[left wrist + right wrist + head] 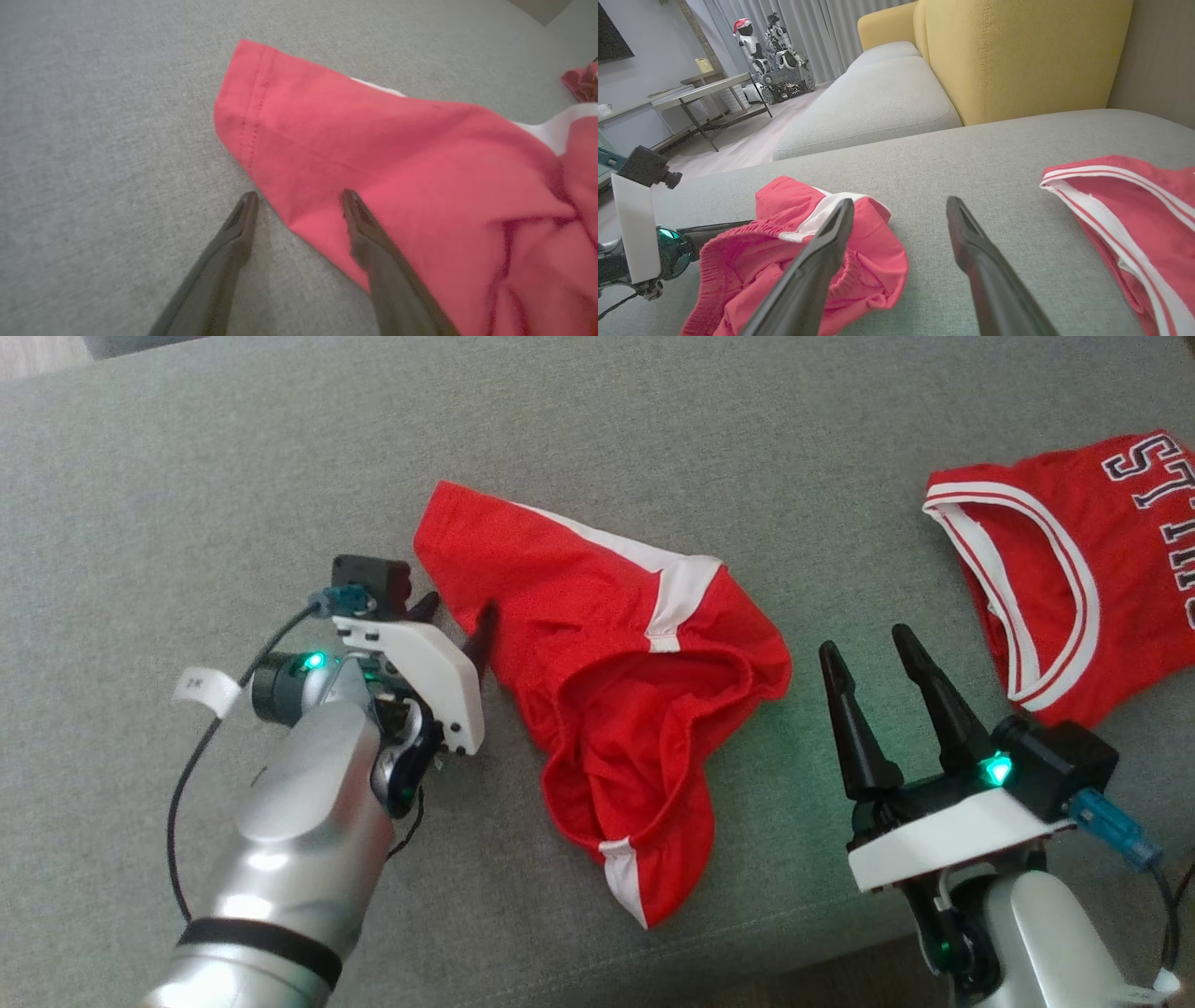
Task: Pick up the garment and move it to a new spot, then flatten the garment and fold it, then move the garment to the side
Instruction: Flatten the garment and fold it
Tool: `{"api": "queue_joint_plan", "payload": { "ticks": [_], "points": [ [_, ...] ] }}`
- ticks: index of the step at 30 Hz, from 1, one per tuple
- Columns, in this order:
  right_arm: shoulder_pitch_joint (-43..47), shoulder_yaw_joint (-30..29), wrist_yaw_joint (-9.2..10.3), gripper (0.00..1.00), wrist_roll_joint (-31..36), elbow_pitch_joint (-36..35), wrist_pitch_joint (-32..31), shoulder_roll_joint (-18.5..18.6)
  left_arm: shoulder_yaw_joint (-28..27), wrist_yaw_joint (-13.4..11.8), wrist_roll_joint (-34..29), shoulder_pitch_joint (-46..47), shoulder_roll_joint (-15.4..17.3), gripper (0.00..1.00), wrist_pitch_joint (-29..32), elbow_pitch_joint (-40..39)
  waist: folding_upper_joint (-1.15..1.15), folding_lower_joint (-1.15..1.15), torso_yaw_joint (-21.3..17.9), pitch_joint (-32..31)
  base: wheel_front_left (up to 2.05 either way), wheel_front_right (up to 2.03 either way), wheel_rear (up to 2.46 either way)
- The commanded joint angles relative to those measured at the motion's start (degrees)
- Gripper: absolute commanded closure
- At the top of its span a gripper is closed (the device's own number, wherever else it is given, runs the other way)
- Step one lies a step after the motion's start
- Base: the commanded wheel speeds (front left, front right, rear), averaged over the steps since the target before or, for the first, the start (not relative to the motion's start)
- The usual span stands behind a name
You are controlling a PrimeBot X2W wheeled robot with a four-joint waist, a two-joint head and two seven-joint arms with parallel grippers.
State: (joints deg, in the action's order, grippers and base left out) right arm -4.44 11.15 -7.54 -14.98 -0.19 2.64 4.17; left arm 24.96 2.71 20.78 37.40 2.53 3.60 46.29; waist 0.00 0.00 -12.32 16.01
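Though not yet lifted, lying crumpled mid-way across the grey sofa seat (187,457): the red shorts (607,672), waistband gaping toward the near edge. Nearest, at lower right: right jaws spread wide, holding nothing, fingers (851,719) just beside the shorts but apart from them. At left: left jaws likewise spread, straddling the hem of one leg, one finger (373,247) over the cloth, the other by the bare seat. Farther right: a red jersey (1139,579), well apart. Beyond, in the right wrist view: a yellow backrest (1017,56). Judged as step one, the pick-up, at the reach-in. Next, probably: sink the left tips, catch the hem, pinch, then lift and carry to a fresh spot.
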Motion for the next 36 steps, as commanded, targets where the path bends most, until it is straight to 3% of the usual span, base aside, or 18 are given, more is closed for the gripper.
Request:
{"api": "queue_joint_plan", "payload": {
  "ticks": [1,2,9,17,26,31,36],
  "points": [
    [-1.6,1.6,0.05,0.0,-0.4,-1.4,0.8,-0.3,-1.7,0.3,1.3,2.8,0.5,0.77,0.3,-0.1,0.0,0.0,0.1,0.1,0.0,0.0,0.0],
    [-1.7,1.6,0.05,0.0,-0.5,-1.3,0.8,-0.3,-1.5,0.6,2.0,3.1,0.5,1.0,0.2,0.6,0.0,0.0,0.1,0.1,0.0,0.0,0.0],
    [-1.7,1.8,0.05,0.0,-1.6,-0.5,0.9,-0.3,-1.2,1.2,6.6,2.0,0.4,1.0,-6.4,2.0,0.0,0.0,1.2,-0.7,0.0,0.0,0.0],
    [-0.1,0.4,0.05,0.0,-2.6,-0.7,0.1,-0.1,-2.0,-0.2,7.6,-7.1,1.2,1.0,-14.2,-5.2,0.0,0.0,4.6,-2.3,0.0,0.0,0.0],
    [0.8,-0.8,0.05,0.0,-2.6,-1.4,-1.7,0.5,-3.2,-5.8,7.8,-21.3,3.8,1.0,-15.7,-20.2,0.0,0.0,8.1,-4.3,0.0,0.0,0.0],
    [1.5,-1.5,0.05,0.0,-2.6,-1.7,-2.9,0.7,-2.8,-9.3,7.9,-29.7,5.1,1.0,-13.1,-29.8,0.0,0.0,9.4,-5.2,0.0,0.0,0.0],
    [1.7,-1.9,0.05,0.0,-2.4,-2.2,-3.8,0.7,-1.9,-10.9,8.6,-34.1,5.5,1.0,-9.8,-34.6,0.0,0.0,9.7,-5.4,0.0,0.0,0.0]
  ]
}}
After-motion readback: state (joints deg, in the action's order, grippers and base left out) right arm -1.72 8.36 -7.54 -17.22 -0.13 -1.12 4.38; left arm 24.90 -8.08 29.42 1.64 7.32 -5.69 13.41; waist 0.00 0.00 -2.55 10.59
